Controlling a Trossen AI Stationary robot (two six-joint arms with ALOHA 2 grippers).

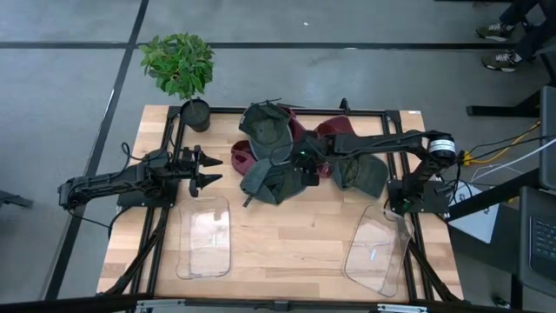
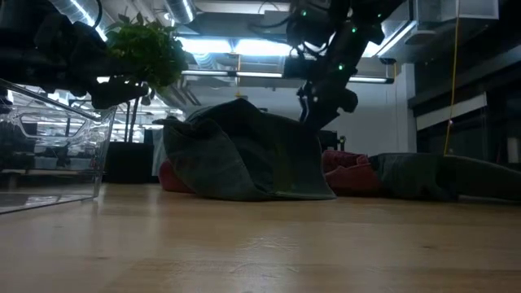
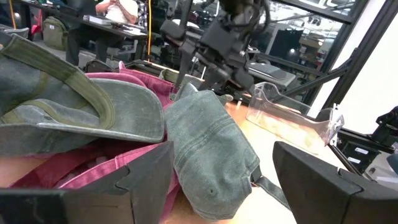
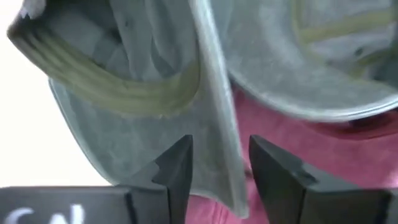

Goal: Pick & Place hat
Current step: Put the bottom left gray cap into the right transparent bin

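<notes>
Right claw (image 4: 214, 165) closing on the edge of a green hat (image 1: 265, 178) in the pile mid-desk (image 1: 287, 239). Left claw (image 1: 208, 171) wide open, empty, beside the pile.

Light wooden table (image 1: 287, 248) with a black frame, carrying a heap of hats at its middle: grey-green hats (image 1: 271, 178) and dark red hats (image 1: 248, 156) overlapping. Beside the heap toward the far left corner, a potted plant (image 1: 182, 74). Nearer the front edge than the heap, two clear plastic trays lying flat, one (image 1: 205, 236) to its left, the other (image 1: 378, 249) to its right.
</notes>
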